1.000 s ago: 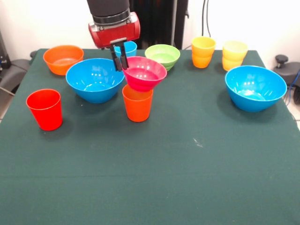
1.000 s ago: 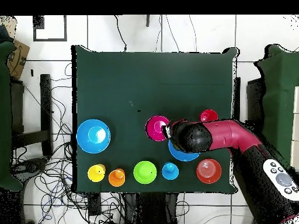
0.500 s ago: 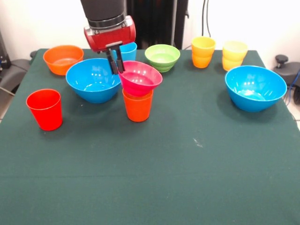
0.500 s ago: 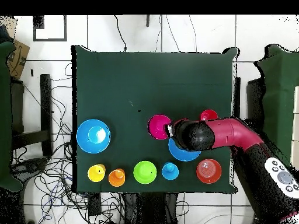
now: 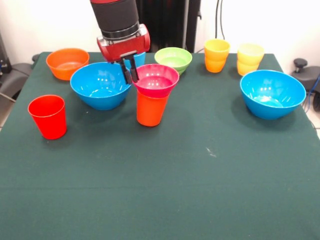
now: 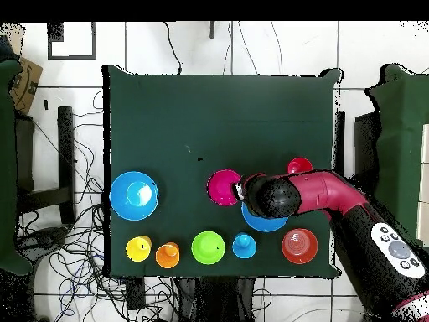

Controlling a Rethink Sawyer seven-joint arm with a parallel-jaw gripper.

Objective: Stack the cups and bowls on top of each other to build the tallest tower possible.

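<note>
Two pieces now make up the tower point(image 5: 152, 97): the pink-red bowl point(image 5: 156, 80) sits level on the mouth of the orange cup point(image 5: 150, 109), where a second ago it hung tilted above and behind that cup. The gripper point(image 5: 130, 70) has carried it down and across, and its dark fingers point(image 5: 134, 68) are pinched together on the bowl's left rim, one inside and one outside, so the bowl is seated but not yet let go. In the overhead view the bowl point(image 6: 224, 187) covers the cup entirely and the gripper point(image 6: 241, 189) meets its edge. Judging by how squarely the bowl rests, the placing step looks all but done; what remains is to release and lift clear without dragging the rim, since a wide bowl on a narrow cup could tip easily. Other pieces wait unstacked: a large blue bowl point(image 5: 101, 84) just left of the tower, the red cup point(image 5: 48, 116) nearer and further left, the orange bowl point(image 5: 67, 62) at the far left, the green bowl point(image 5: 173, 59) behind, the second blue bowl point(image 5: 272, 92) well to the right, and two yellow-orange cups at the back, right of centre.
</note>
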